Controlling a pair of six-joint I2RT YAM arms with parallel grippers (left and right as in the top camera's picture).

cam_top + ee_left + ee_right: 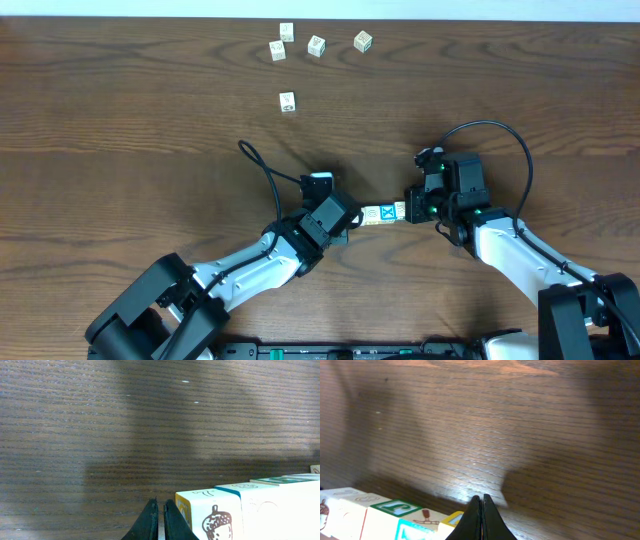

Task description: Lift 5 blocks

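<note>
Left gripper (351,219) & right gripper (408,208) both clenched, nothing betw. fingers. They flank the blocks (383,213), lined up mid-frame on the table (120,120).

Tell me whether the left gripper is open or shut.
Shut. On the left gripper, the fingers almost meet with nothing between them, beside the blocks.

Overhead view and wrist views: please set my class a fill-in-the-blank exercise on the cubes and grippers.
The jaws of the black left gripper and black right gripper are both ____.
The row of small whitish picture cubes lies ____ the two grippers.
Elsewhere on the dark wooden table lie ____ loose whitish cubes.
Missing words: shut; between; five.
</note>
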